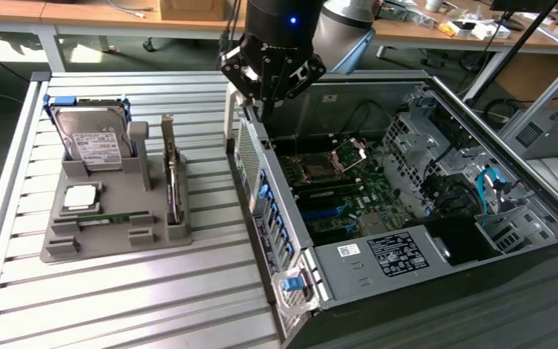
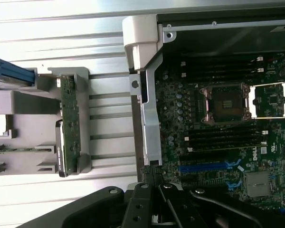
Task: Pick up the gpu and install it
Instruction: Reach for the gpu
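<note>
While the slatted metal desk is taken up on the exterior view's right by an open computer case, a grey holder is seen lying on its left. A hard drive is stood upright at the holder's far end. The gpu is kept on edge in the holder's slot nearest the case. The hand is held over the case's rear wall, fingers pressed together with nothing between them, apart from the gpu.
</note>
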Robot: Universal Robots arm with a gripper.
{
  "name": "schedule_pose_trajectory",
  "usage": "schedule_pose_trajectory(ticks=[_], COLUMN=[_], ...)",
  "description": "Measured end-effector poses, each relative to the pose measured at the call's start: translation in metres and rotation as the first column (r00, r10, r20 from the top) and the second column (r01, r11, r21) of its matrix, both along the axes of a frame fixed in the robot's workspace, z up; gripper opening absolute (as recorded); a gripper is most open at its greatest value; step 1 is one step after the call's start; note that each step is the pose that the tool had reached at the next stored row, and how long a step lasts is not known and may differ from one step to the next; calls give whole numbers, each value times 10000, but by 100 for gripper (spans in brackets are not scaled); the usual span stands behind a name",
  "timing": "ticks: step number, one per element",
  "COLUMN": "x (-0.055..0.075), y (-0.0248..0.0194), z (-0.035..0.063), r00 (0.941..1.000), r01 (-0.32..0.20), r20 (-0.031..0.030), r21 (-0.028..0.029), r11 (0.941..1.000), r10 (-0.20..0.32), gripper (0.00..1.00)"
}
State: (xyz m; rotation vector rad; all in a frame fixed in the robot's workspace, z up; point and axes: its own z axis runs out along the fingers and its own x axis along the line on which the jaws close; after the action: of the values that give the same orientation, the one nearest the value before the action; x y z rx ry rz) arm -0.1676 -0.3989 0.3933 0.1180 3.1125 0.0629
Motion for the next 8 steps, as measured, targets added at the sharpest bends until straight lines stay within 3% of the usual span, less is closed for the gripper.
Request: schedule_pose_trajectory(ticks=[8], x=[-34], y=[0], z=[0], r00=[10000], r01=[0], r20=[1], r21=[1], r11=[10000], r10=[0], gripper=[11])
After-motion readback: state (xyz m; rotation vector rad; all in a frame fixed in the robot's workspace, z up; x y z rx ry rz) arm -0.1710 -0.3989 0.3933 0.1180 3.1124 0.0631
